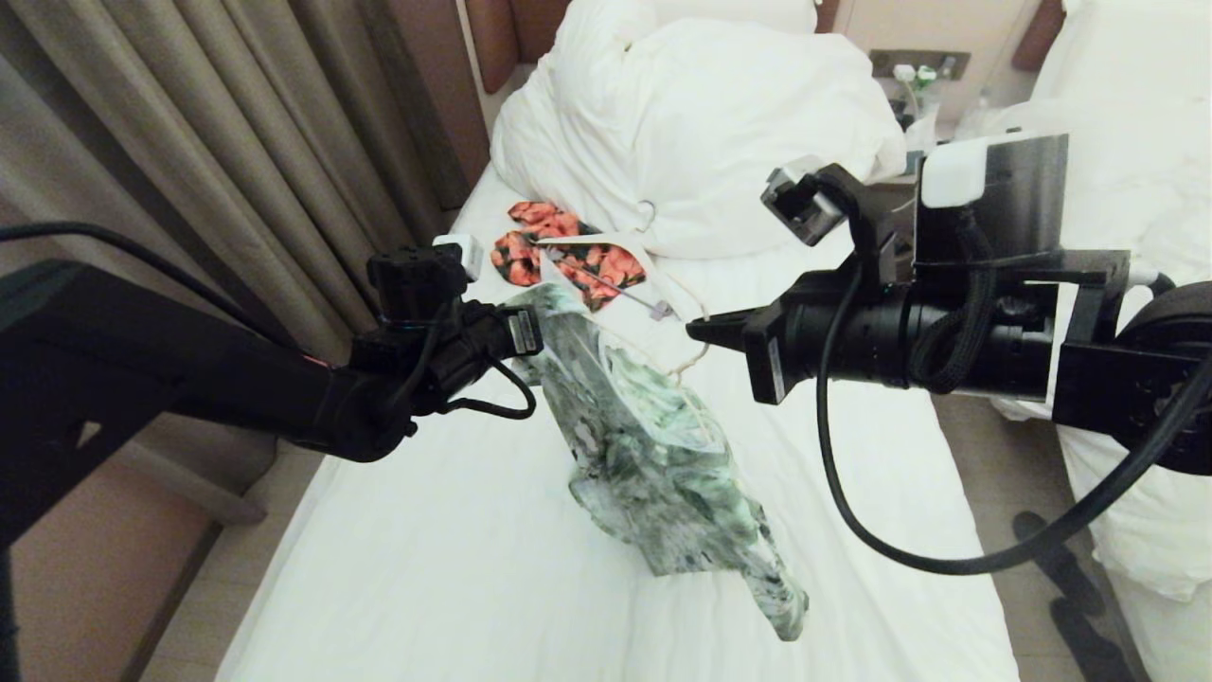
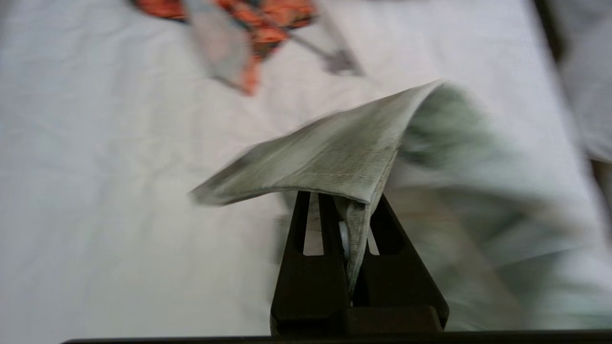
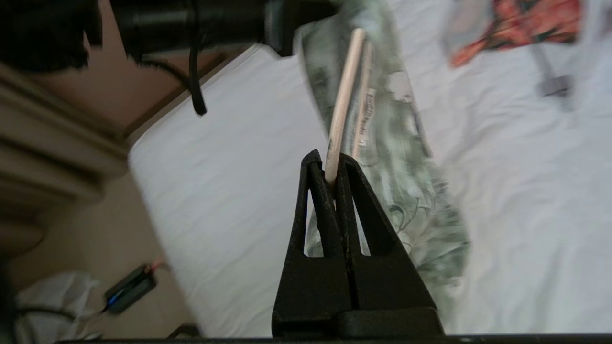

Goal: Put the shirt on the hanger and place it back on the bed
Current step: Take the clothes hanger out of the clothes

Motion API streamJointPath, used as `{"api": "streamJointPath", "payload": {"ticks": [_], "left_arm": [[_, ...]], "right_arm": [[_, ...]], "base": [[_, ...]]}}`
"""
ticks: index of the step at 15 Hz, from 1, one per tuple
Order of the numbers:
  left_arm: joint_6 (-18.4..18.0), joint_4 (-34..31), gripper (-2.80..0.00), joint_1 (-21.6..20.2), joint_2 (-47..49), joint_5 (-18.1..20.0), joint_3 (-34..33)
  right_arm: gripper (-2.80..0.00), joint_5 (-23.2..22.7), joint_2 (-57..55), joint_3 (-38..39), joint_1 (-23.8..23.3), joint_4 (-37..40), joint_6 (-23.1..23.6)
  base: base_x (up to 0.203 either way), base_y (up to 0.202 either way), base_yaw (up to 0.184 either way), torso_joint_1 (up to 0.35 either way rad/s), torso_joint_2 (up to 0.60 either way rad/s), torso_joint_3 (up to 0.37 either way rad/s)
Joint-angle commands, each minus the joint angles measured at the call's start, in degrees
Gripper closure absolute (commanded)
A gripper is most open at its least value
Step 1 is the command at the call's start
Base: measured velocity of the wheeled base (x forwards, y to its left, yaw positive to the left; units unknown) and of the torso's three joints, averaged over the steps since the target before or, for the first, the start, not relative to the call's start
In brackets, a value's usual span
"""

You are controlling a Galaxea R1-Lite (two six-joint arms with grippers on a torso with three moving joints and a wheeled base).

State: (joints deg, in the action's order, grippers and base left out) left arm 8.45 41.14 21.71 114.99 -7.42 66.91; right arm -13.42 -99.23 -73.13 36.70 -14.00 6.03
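Observation:
The green-and-white flowered shirt (image 1: pixel 663 455) hangs in the air over the bed (image 1: pixel 445 540), stretched from high on the left down to the right. My left gripper (image 1: pixel 542 330) is shut on an upper edge of the shirt (image 2: pixel 334 157); a folded strip of cloth sits pinched between the fingers (image 2: pixel 306 224). My right gripper (image 1: pixel 698 330) faces it from the right. It is shut on the end of the cream hanger (image 3: pixel 342 105), whose thin bar runs along inside the shirt (image 3: pixel 411 191). The rest of the hanger is hidden by cloth.
An orange-and-black garment (image 1: pixel 568 248) on a white clip hanger (image 1: pixel 636 300) lies further up the bed, below the bulky white duvet (image 1: pixel 701 123). Curtains (image 1: pixel 189 142) hang to the left. A second white bed (image 1: pixel 1146 218) stands to the right across a narrow strip of floor (image 1: pixel 1004 474).

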Motion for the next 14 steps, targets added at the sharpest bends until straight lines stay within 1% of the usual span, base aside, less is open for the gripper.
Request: {"api": "streamJointPath", "payload": {"ticks": [1,2,4,5,8,10,12,14], "left_arm": [[1.3,0.3,0.0,2.8,-5.1,0.5,-2.4],[1.4,0.3,0.0,2.9,-5.1,0.5,-2.4],[1.5,0.3,0.0,2.9,-4.8,0.5,-2.3],[1.5,0.3,0.0,2.9,-4.9,0.5,-2.3],[1.5,0.7,0.0,3.9,-6.1,0.8,-3.4],[1.5,0.7,0.0,3.9,-5.7,2.4,-3.7],[1.4,0.7,0.0,3.9,-4.9,2.4,-3.7],[1.2,0.7,0.0,3.9,-3.4,2.4,-3.5]], "right_arm": [[0.0,0.0,-0.6,1.7,2.3,-0.1,0.0],[0.0,0.4,-0.6,2.3,3.6,-0.1,0.0],[0.0,2.7,-0.4,3.9,6.5,-0.2,0.0],[0.0,3.2,-0.3,4.5,7.0,-0.3,0.0],[0.0,3.3,0.0,7.3,9.6,-0.3,0.1],[0.0,3.6,0.8,8.7,11.6,-0.3,0.1],[0.0,4.1,2.7,10.4,12.7,-0.4,0.1],[0.0,4.6,4.1,11.6,12.5,-0.4,0.1]], "base": [[0.0,0.0,0.0,0.0,0.0,0.0],[0.0,0.0,0.0,0.0,0.0,0.0],[0.0,0.0,0.0,0.0,0.0,0.0],[0.0,0.0,0.0,0.0,0.0,0.0],[0.0,0.0,0.0,0.0,0.0,0.0],[0.0,0.0,0.0,0.0,0.0,0.0],[0.0,0.0,0.0,0.0,0.0,0.0],[0.0,0.0,0.0,0.0,0.0,0.0]]}}
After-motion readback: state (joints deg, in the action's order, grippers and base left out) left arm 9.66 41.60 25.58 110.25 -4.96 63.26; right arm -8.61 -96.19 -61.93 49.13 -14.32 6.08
